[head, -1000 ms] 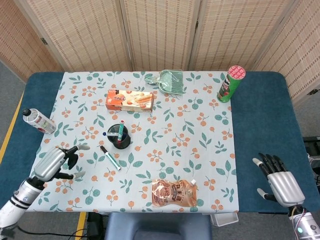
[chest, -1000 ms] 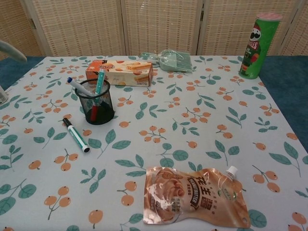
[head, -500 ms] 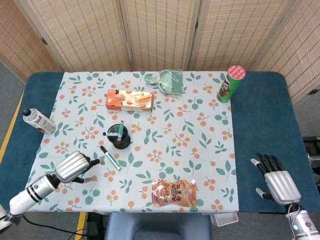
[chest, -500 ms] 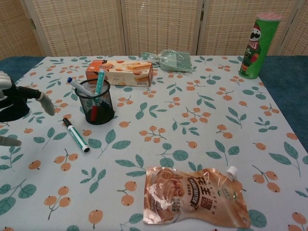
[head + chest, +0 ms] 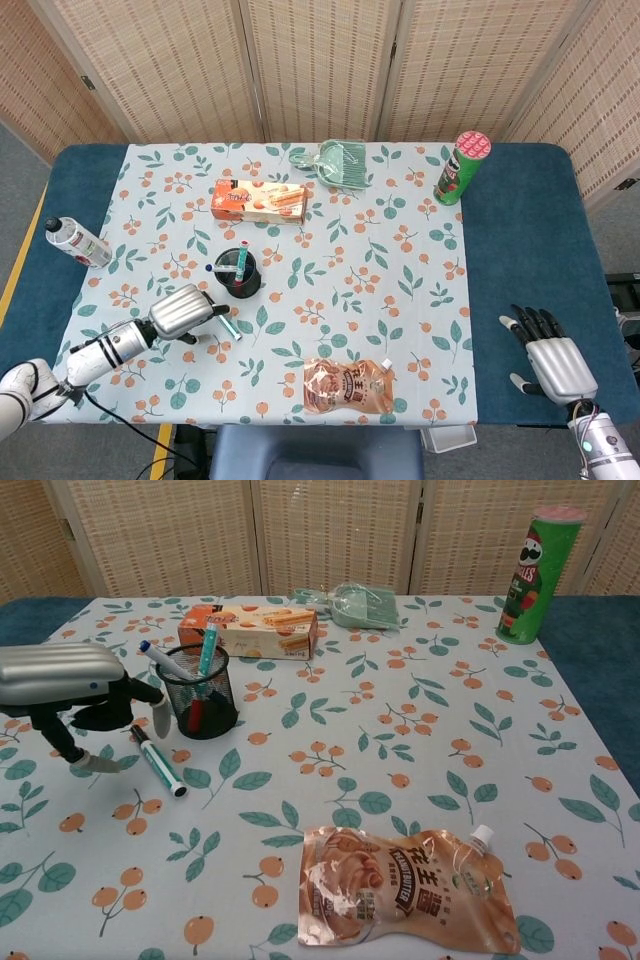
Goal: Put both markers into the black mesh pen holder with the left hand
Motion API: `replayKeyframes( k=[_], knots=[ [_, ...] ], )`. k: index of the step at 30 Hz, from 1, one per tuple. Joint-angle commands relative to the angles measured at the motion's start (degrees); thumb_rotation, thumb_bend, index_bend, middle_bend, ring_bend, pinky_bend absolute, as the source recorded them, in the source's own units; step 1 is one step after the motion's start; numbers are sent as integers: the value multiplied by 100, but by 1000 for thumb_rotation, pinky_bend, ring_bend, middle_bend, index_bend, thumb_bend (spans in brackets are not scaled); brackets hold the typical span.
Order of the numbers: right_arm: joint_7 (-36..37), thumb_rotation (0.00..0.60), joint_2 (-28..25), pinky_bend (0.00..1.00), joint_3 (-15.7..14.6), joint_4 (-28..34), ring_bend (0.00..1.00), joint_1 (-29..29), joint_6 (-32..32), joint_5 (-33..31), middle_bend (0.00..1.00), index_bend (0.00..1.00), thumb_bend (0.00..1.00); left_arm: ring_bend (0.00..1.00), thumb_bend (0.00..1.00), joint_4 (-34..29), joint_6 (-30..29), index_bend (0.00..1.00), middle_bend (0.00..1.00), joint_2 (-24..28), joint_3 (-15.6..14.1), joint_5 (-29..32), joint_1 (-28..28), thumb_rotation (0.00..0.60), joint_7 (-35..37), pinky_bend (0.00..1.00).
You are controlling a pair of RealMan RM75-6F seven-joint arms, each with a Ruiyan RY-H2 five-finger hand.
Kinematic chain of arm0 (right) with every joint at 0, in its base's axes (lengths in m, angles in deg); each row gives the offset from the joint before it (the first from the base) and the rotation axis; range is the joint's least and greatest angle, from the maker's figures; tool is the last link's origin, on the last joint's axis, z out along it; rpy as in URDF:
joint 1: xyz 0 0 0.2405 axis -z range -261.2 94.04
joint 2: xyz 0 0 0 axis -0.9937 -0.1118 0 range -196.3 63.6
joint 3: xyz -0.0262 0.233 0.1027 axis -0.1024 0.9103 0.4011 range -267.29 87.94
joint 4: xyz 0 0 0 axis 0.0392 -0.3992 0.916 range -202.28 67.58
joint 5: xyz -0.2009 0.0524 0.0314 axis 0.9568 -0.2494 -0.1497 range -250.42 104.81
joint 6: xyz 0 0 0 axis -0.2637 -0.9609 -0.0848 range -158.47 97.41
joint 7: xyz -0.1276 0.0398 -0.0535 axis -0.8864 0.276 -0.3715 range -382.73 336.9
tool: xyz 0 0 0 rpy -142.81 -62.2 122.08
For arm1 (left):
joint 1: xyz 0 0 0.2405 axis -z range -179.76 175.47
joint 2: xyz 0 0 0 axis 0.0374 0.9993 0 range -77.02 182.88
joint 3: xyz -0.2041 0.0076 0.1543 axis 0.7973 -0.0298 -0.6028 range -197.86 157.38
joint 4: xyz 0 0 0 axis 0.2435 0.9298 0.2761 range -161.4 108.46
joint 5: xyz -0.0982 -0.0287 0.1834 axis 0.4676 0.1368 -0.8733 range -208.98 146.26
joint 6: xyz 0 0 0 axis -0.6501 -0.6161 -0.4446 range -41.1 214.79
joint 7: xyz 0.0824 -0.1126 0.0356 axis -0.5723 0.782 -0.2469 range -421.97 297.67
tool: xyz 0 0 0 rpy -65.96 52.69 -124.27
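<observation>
Swept in from the table's near-left edge over the last second to hover just left of the black mesh pen holder (image 5: 199,692), ready for a pick. Left hand (image 5: 75,695) knuckles-up, fingers spread downward, empty, beside the loose marker (image 5: 159,761) lying below-left of the holder. Right hand (image 5: 551,357) open and idle, far right of the holder.

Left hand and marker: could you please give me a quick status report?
Left hand open, fingers over the loose marker, not gripping. Right hand open, idle at table edge. Holder beside the marker, already holding pens. Nothing in the way.
</observation>
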Motion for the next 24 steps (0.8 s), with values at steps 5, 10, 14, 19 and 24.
replayKeyframes(
  k=[5,10,14,19,24],
  knots=[
    [114,600,-48,23,-1,-19,0,-3,-36,17,0,118,210,845,306,401,296,444,941,-433,-140,79,210,600,209,903],
    [205,600,-93,23,-15,-19,0,27,-135,80,0,118,210,845,363,739,293,460,941,-685,-236,92,284,600,346,904],
    [249,600,-110,23,-17,-24,0,43,-189,101,0,118,210,848,399,966,292,470,944,-811,-308,122,333,600,476,905],
    [288,600,-127,23,-16,-26,0,62,-250,126,0,118,210,848,400,1139,308,468,944,-900,-407,146,356,600,528,905],
    [337,600,-148,23,-36,-27,0,69,-280,178,0,118,210,848,399,1275,307,467,944,-979,-504,179,337,600,554,905]
  ],
)
